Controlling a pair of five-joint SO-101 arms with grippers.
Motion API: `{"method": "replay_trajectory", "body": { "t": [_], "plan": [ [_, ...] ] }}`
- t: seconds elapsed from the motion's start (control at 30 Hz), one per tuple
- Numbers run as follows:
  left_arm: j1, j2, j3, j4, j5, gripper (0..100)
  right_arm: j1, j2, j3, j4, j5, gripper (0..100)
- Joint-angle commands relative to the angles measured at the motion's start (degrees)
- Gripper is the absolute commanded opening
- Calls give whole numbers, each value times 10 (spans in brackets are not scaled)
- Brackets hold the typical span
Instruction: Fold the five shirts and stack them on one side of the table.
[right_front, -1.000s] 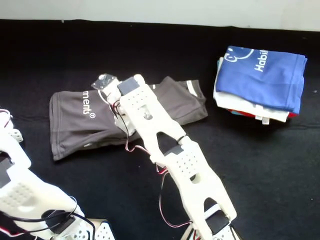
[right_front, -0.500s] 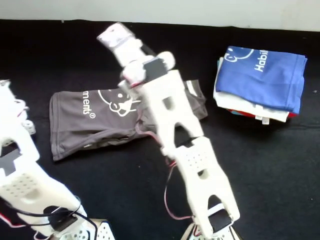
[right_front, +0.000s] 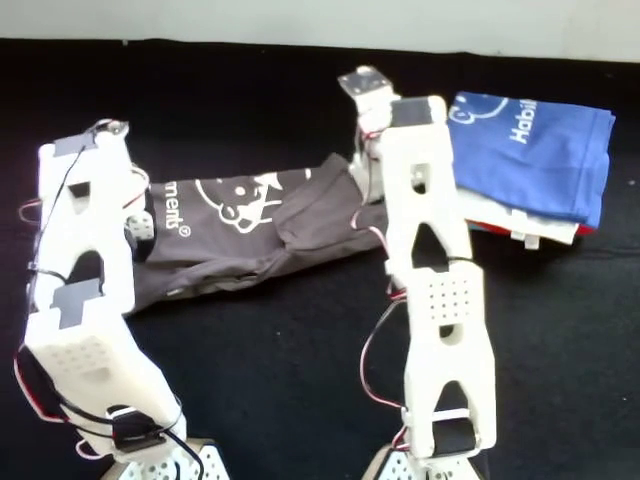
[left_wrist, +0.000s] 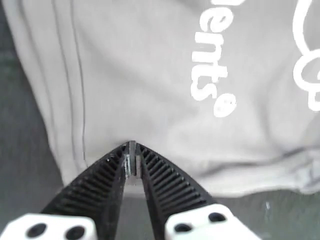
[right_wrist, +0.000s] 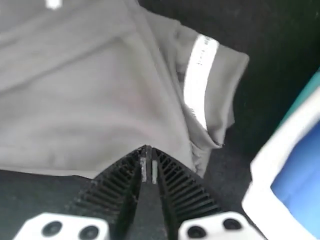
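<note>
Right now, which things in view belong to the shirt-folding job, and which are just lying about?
Job: grey shirt, stack of folded shirts, left end effector, right end effector.
Not the job: black table, pale wall behind.

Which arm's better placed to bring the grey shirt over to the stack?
Right, probably. The right gripper is at the grey shirt's sleeve end, right beside the stack. The left gripper is at the shirt's far end, away from it.
</note>
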Motion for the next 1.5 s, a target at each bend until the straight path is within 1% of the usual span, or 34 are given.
{"method": "replay_trajectory", "body": {
  "t": [0.0,0.17,0.2,0.27,0.37,0.5,0.63,0.77,0.87,0.93,1.0,1.07,1.17,1.4,1.47],
  "plan": [
    [5,32,7,-34,2,8,37,-4,29,-13,9,8],
    [5,95,-17,-33,4,8,71,-5,53,9,12,8],
    [5,97,-24,-32,5,8,72,-5,55,19,25,8],
    [5,96,-38,-13,11,8,71,-9,59,23,47,8],
    [5,86,-68,31,25,8,73,-22,52,23,49,8],
    [5,55,-100,76,25,8,70,-114,57,22,47,8],
    [10,39,-97,64,25,8,52,-145,58,2,46,8],
    [15,66,-102,47,25,8,31,-97,53,-31,45,8],
    [15,84,-103,34,25,8,29,-49,53,-50,45,8],
    [15,93,-102,29,25,8,29,-24,52,-46,39,8],
    [15,99,-103,27,25,8,29,-20,47,-44,10,8],
    [15,102,-103,27,25,8,29,-21,45,-44,-3,8],
    [15,103,-103,27,25,8,28,-18,49,-42,-2,8],
    [15,99,-105,27,25,8,31,-2,52,18,-2,8],
    [15,99,-115,31,25,8,31,10,53,22,11,8]
  ]
}}
